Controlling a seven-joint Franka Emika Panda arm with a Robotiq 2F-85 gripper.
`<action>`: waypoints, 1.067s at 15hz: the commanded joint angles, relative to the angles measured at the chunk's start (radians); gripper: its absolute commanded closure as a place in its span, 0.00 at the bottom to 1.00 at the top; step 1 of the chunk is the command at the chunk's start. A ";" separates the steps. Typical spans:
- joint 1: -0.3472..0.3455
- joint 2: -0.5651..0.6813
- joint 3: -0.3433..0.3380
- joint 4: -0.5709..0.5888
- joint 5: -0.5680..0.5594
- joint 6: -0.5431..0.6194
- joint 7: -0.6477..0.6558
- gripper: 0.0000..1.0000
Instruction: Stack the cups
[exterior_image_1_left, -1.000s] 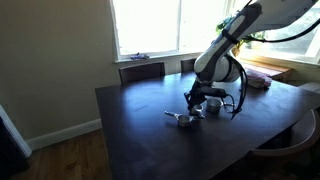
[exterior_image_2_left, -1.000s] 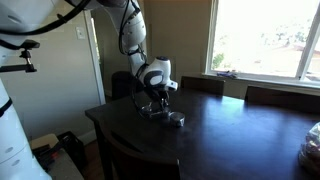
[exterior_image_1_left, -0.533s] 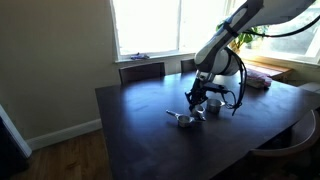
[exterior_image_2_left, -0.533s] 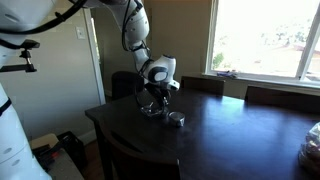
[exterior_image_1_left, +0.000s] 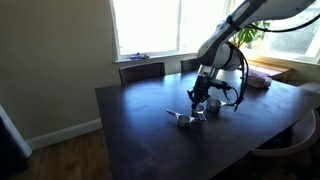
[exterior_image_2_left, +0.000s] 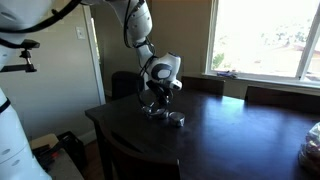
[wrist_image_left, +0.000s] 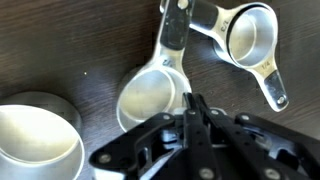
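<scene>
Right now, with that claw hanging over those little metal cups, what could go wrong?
The gripper looks shut right over the rim of the middle cup; coming down like that, it might knock the cup instead of grasping it. The handles of two cups appear to cross, so lifting one may drag the neighbouring cup along.

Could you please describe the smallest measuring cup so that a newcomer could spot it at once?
On the dark wooden table, find the silver cups beneath the gripper. In the wrist view, the smallest cup lies upper right, farthest from the widest cup at lower left.
</scene>
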 joint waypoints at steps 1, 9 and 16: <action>-0.035 -0.079 0.024 -0.032 0.037 -0.103 -0.060 0.95; 0.031 -0.134 -0.064 -0.083 -0.049 -0.192 -0.025 0.63; 0.090 -0.101 -0.101 -0.124 -0.063 -0.143 0.067 0.19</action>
